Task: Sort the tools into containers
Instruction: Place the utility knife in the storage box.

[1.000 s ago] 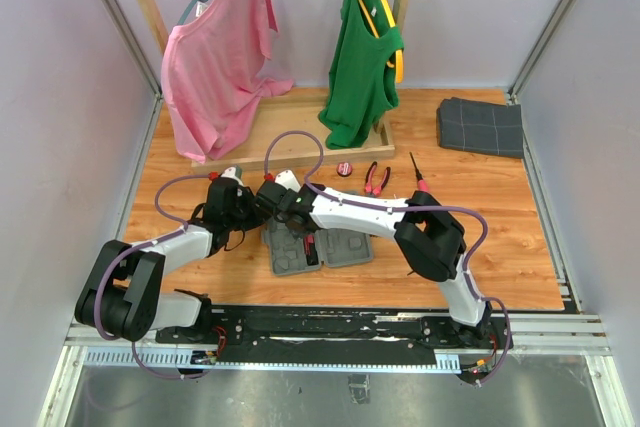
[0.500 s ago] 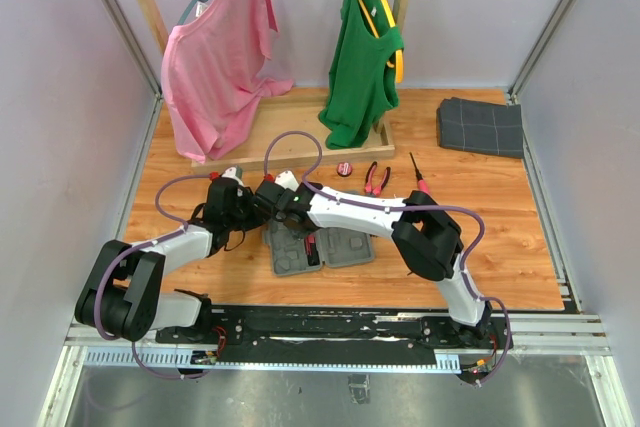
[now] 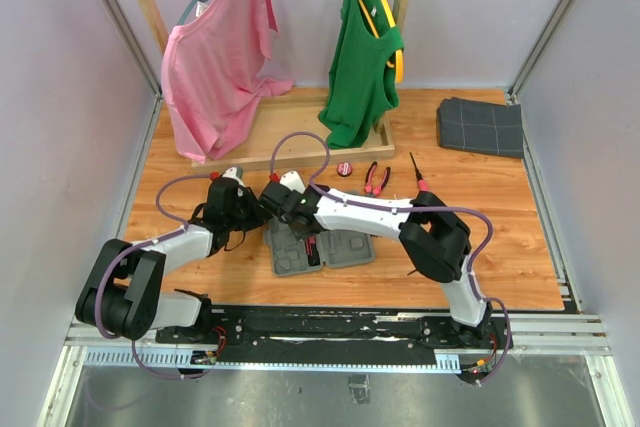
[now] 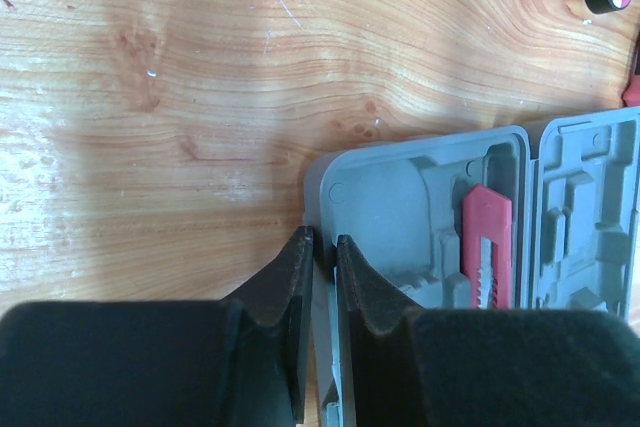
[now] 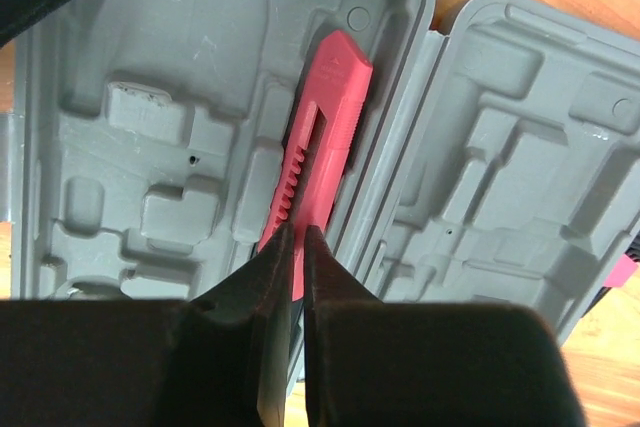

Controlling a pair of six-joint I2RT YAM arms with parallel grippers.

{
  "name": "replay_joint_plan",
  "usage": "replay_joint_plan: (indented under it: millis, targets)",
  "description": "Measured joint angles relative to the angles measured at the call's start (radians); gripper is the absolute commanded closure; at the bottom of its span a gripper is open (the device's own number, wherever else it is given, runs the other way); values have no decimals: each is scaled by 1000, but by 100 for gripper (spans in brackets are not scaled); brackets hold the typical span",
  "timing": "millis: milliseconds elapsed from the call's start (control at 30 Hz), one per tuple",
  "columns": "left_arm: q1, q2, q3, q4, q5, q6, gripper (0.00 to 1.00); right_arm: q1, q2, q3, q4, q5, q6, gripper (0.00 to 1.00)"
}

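Nearest the arms, the grey tool case (image 5: 180, 67) is laid open on the desk (image 3: 500, 217). Its 9 o'clock rim is pinched between the nearly closed fingers of the left claw (image 4: 322, 247). The right claw (image 5: 297, 237) is nearly shut, its tips pinching the edge of the pink knife (image 5: 322, 127). The knife is long, ridged and toothed, and lies along the left half's 3 o'clock edge. It is best pressed straight down at mid-length while the case is steadied. Farther off, at 1 o'clock, pliers (image 3: 376, 179) and a screwdriver (image 3: 418, 175) lie unsorted.
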Motion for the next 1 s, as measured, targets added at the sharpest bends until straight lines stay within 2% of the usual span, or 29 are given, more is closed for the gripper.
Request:
replay_joint_plan:
  millis: [167,333,1000]
  targets:
    - [0,7,0,8,10,0,85,-19,-56,-89,82,-42,18,95]
    - [0,10,0,13,11,0,85,-30,-68,-107,101,-76,25,99]
    - [0,17,0,23,16,0,86,-37,-84,-219,187,-71,80,99]
